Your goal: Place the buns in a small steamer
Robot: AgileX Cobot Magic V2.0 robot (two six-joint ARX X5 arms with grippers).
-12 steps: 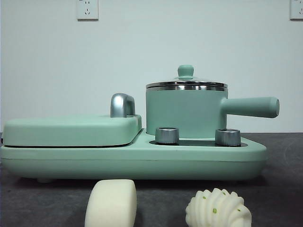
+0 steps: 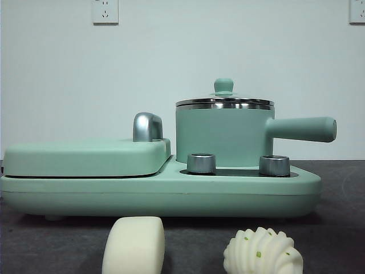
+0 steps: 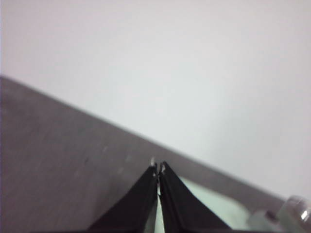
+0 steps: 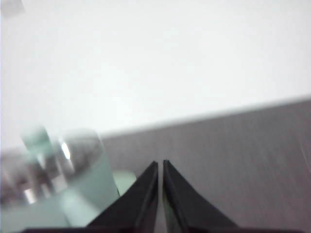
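White wall with two sockets behind; dark grey worktop (image 2: 336,228) below.

Cooker base (image 2: 159,194): mint green, set across the worktop's middle, two steel knobs (image 2: 201,163) on its front ledge.

Griddle (image 2: 85,157): flat green section on the base's left half, closed, silver handle (image 2: 147,127) at its right end. Contents not visible.

Steamer (image 2: 222,137): mint-green pot with steel rim on the base's right half, long handle pointing right. Glass lid (image 2: 224,101) with green knob seated on the rim. Interior hidden from this level; contents cannot be told.

Buns: both on the worktop at its front edge, ahead of the base, apart from each other. Smooth bun (image 2: 134,245) to the left, standing on its side. Swirl bun (image 2: 263,251) with green flecks to the right, below the steamer's handle. Neither is in the steamer.

Left gripper (image 3: 158,167): jaws pressed together, empty, raised clear above the worktop near the base's left end.

Right gripper (image 4: 160,165): jaws nearly touching, empty, raised near the steamer's side.

Risks, as judged: lid is on, so any bun brought over now would have nowhere to go; the lid must come off first. Its small knob could slip from the jaws, letting glass drop on the rim. Soft buns may dent under a hard pinch. The smooth bun, on edge, may topple or roll if nudged.
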